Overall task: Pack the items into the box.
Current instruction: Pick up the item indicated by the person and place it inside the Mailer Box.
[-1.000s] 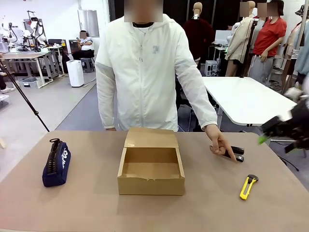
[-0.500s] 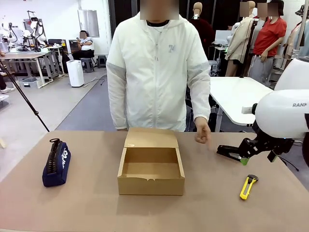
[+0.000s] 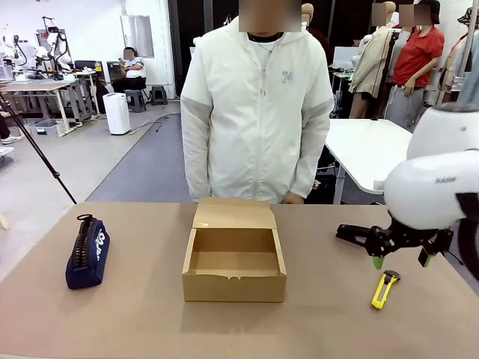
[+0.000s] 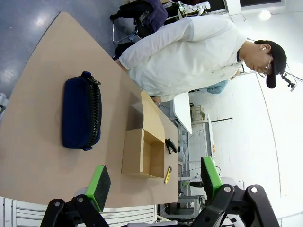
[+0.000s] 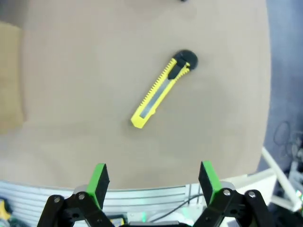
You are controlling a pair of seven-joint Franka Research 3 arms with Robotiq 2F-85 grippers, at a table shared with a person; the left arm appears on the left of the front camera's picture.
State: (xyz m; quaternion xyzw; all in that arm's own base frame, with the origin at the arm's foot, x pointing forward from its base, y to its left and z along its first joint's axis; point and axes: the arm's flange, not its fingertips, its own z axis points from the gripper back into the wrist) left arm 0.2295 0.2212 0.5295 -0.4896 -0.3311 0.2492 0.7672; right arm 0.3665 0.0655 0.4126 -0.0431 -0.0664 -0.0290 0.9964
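You have a brown table (image 3: 127, 314) in front of you. On its left side lies a navy pencil case (image 3: 87, 253), zip upward, set lengthwise away from you. In the middle stands a cardboard box (image 3: 233, 287), its flap lid open at the far side. Well off to the right lies a black stapler (image 3: 353, 235). Near it, closer to your edge, a yellow utility knife (image 3: 385, 289) lies flat.

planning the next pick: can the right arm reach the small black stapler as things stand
Probably yes: the open right gripper hangs beside the small black stapler, and nothing stands between them.
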